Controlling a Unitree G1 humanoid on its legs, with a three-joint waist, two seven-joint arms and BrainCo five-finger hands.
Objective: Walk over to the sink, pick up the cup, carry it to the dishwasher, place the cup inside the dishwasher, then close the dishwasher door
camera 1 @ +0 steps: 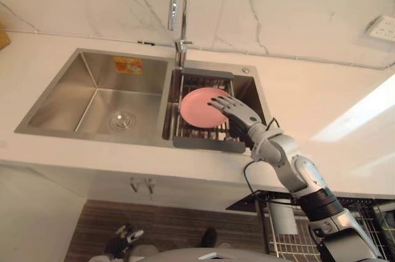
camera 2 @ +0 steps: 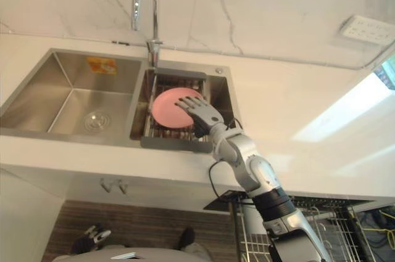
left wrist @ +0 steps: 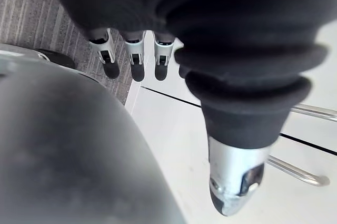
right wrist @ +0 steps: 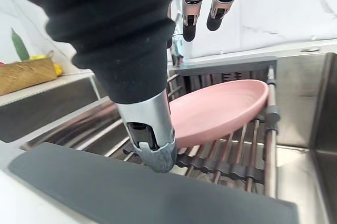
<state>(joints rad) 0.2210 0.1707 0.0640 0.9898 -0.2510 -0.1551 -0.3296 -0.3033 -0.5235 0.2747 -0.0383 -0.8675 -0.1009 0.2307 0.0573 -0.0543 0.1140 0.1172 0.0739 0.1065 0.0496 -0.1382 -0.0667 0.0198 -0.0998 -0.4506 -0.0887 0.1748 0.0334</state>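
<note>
A pink plate (camera 1: pixel 199 108) lies tilted on the rack (camera 1: pixel 207 145) in the sink's (camera 1: pixel 92 98) right basin, at 3 o'clock from the drain basin and at 6 o'clock from the faucet (camera 1: pixel 179 3). The right robot hand (camera 1: pixel 233 111) hovers over the plate's 3 o'clock rim, fingers apart and straight, gripping nothing. The left robot hand (camera 1: pixel 123 237) hangs low at 7 o'clock, fingers relaxed and apart. A wire basket (camera 1: pixel 370 216) shows below the bench (camera 1: pixel 321 108) at 5 o'clock.
</note>
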